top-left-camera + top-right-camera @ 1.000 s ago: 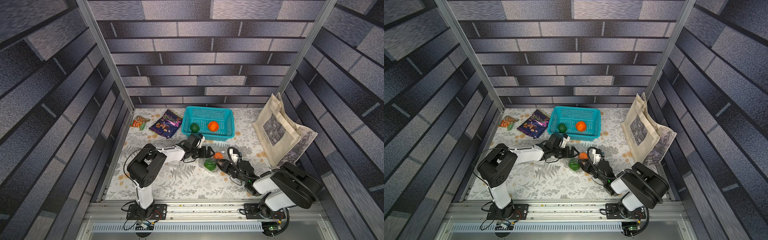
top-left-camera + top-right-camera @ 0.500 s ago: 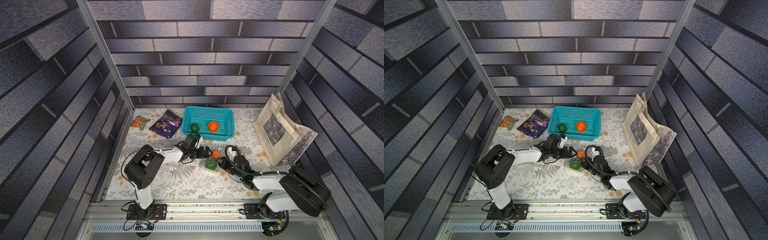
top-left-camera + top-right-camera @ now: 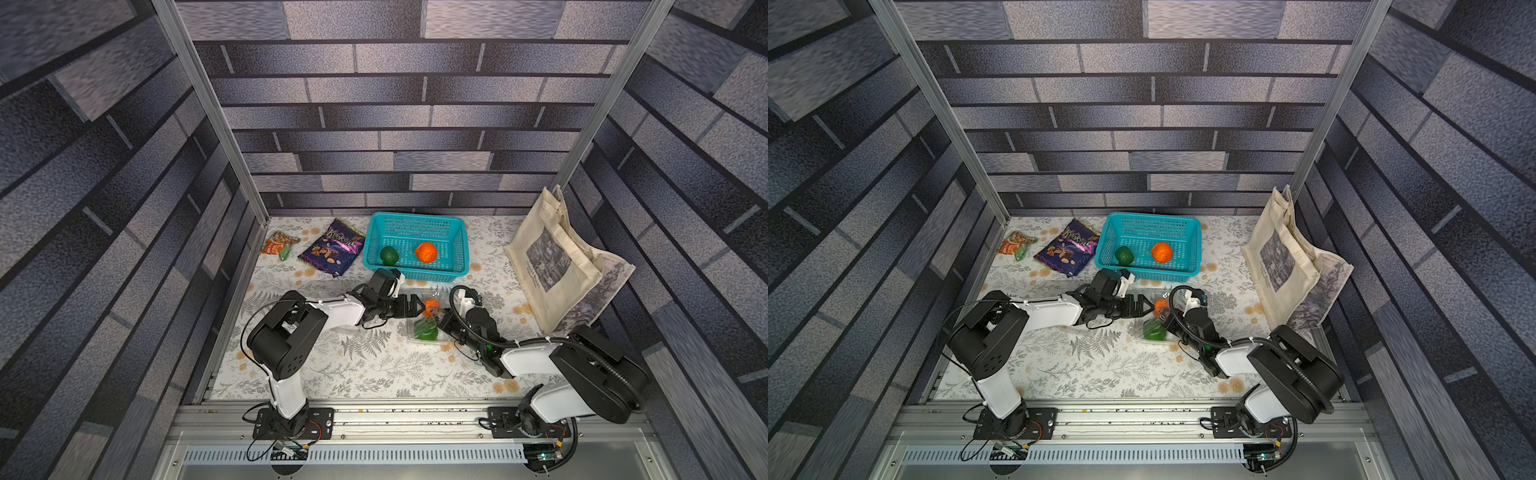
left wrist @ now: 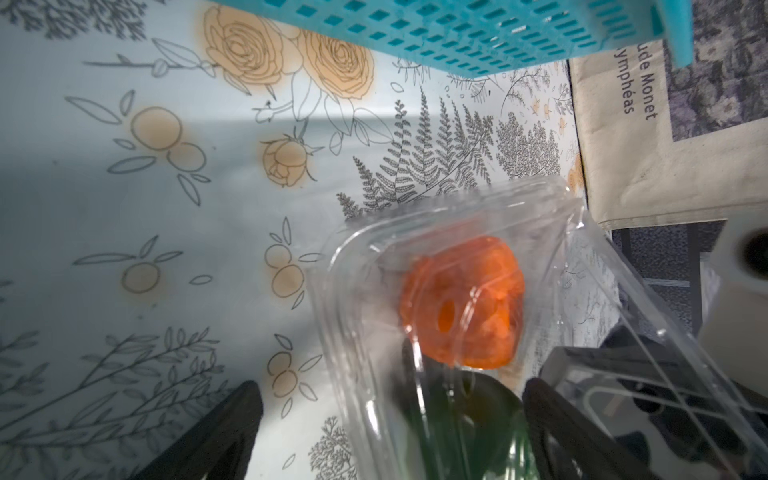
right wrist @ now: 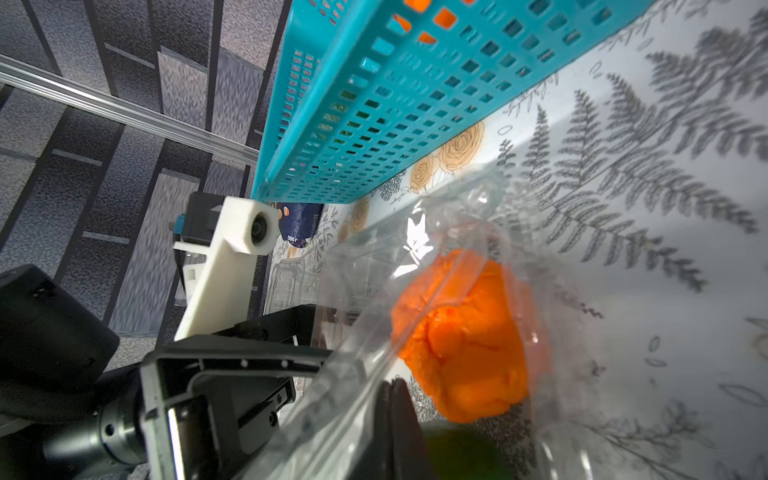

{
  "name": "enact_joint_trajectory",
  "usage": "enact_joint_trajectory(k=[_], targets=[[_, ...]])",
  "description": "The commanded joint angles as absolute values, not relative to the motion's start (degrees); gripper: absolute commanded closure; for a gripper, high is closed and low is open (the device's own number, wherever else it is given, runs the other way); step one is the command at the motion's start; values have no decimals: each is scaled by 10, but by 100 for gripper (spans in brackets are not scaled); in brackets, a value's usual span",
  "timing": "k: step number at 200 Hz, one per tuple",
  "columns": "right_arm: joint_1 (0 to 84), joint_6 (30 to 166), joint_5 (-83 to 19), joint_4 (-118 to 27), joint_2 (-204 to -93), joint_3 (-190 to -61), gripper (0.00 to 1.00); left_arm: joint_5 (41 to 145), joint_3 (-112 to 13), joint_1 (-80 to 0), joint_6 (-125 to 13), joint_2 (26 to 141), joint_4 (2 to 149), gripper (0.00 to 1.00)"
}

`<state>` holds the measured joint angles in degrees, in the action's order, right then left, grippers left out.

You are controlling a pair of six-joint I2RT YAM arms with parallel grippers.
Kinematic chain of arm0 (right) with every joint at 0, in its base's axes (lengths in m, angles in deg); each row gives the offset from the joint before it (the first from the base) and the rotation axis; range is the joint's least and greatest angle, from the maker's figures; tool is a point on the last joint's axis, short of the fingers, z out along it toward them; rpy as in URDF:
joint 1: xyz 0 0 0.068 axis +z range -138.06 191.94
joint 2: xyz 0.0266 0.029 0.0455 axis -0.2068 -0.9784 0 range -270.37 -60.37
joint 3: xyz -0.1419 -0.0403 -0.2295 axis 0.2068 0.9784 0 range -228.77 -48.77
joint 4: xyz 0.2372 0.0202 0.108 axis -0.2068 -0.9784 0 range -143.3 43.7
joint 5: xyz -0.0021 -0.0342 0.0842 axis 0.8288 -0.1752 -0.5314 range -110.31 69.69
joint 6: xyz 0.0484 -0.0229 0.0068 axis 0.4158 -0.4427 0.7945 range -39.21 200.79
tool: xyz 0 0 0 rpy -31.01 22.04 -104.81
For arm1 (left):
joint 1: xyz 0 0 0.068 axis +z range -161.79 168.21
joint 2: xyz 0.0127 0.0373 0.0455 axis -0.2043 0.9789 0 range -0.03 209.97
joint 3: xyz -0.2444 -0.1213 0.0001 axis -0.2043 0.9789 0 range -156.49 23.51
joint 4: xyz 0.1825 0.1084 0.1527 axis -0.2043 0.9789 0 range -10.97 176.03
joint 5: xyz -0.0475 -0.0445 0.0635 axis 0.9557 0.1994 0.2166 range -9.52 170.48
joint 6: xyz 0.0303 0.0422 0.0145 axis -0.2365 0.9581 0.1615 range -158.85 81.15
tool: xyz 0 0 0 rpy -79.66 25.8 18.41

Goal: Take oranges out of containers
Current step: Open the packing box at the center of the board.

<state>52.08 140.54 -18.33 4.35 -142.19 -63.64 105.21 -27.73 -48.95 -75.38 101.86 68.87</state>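
Oranges left in a box number one: a bright orange fruit point(image 3: 432, 305) and a dark green fruit point(image 3: 424, 330) lie side by side in the clear plastic clamshell box point(image 4: 353, 291), at the middle of the floral table cover point(image 3: 374, 365). The box's hinged lid point(image 5: 365, 353) stands raised, and my right claw point(image 5: 395, 399) is clenched on its thin edge, just beside the orange fruit. My left claw point(image 4: 390, 386) is released, jaws spread wide, with the near end of the box between them and the orange fruit just ahead; whether it touches the plastic I cannot tell. Behind the box, the teal perforated plastic basket point(image 3: 415, 216) holds a second bright orange fruit point(image 3: 426, 252) and a second dark green fruit point(image 3: 389, 254). A beige cloth tote bag point(image 3: 552, 257) leans at the right wall; a purple snack bag point(image 3: 332, 249) and a small orange snack packet point(image 3: 278, 245) lie at the far left.
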Motion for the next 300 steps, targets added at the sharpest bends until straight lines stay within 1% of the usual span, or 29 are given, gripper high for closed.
enact_joint_trajectory(k=[1,22,73,109,138,152,208,216,224,235,248,256,267,300], targets=[[525,1373,-151,-8,-1397,-634,95,1009,-249,-496,-749,1003,747,0],[525,1377,-156,15,-1421,-636,95,997,-247,-491,-742,983,751,0],[530,1398,-173,136,-1542,-649,97,976,-229,-487,-740,953,739,0],[536,1392,-169,170,-1562,-655,97,966,-220,-478,-734,928,738,0],[540,1381,-160,189,-1576,-664,96,978,-211,-474,-740,941,715,0],[542,1380,-156,204,-1592,-671,95,984,-205,-475,-749,950,694,0],[553,1387,-147,270,-1658,-697,95,991,-189,-475,-762,962,649,0],[554,1388,-145,275,-1662,-696,93,994,-187,-475,-764,964,645,0],[555,1388,-142,277,-1664,-696,89,996,-186,-475,-765,965,640,0],[557,1387,-138,275,-1663,-695,80,999,-181,-474,-769,968,629,0],[558,1387,-137,271,-1660,-694,66,1004,-177,-474,-772,971,618,0],[558,1386,-137,269,-1659,-694,61,1007,-174,-474,-774,972,610,0],[558,1386,-138,269,-1660,-695,60,1008,-171,-475,-775,973,602,0],[558,1393,-153,271,-1673,-705,61,1010,-159,-475,-779,971,579,0]])
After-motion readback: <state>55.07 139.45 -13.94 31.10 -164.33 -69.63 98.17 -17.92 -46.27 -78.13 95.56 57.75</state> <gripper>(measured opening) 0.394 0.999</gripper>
